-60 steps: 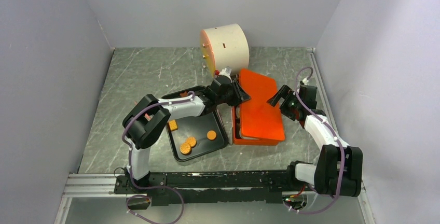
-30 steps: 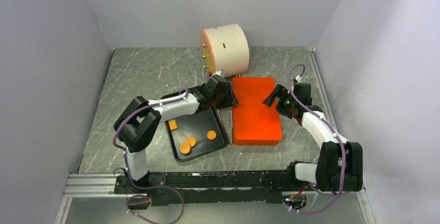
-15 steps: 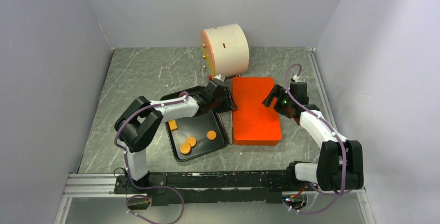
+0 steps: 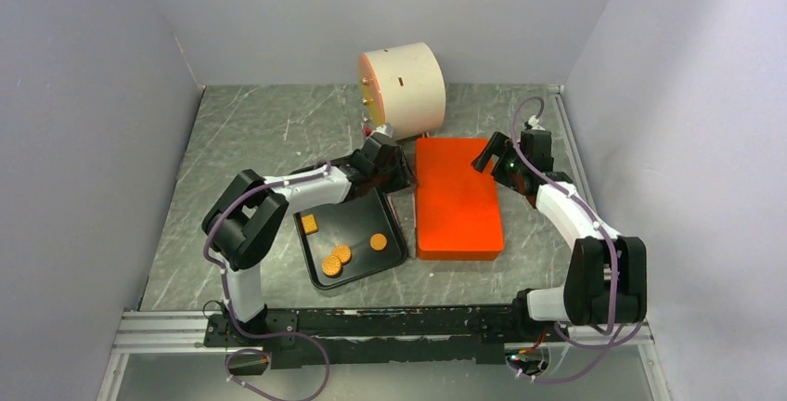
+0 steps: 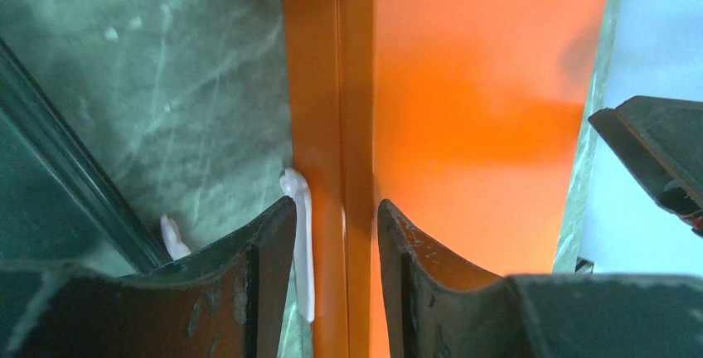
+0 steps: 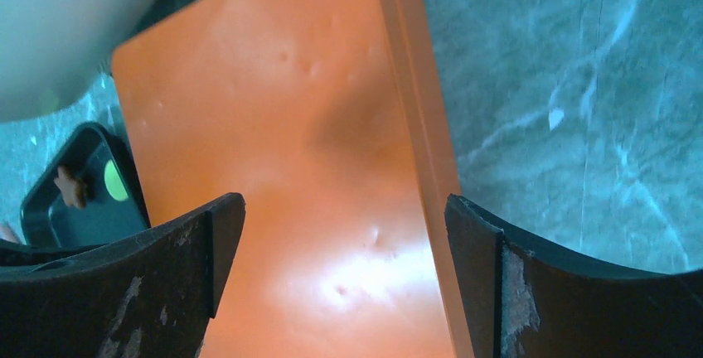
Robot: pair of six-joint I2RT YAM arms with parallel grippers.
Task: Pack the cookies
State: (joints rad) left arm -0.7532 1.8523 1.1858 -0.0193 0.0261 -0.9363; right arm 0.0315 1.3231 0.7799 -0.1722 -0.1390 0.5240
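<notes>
Closed orange box (image 4: pixel 459 201) sits at the centre of the grey counter (image 4: pixel 241 132), just right of a black tray (image 4: pixel 357 220) holding the cookies (image 4: pixel 379 241): three orange rounds and an orange square lie in the tray in the overhead view, while the right wrist view picks out a green round (image 6: pixel 116 180) and a brown piece (image 6: pixel 70 186) in a tray corner at its left edge. The left tool (image 5: pixel 336 205) straddles the box's left rim, one finger on either side; whether it is pinching the rim cannot be told. The right tool (image 6: pixel 344 205) hangs released, fingers spread wide, over the box's upper right corner, gripping nothing. A cream drum (image 4: pixel 401 81) lies on its side at the top centre, behind the box
</notes>
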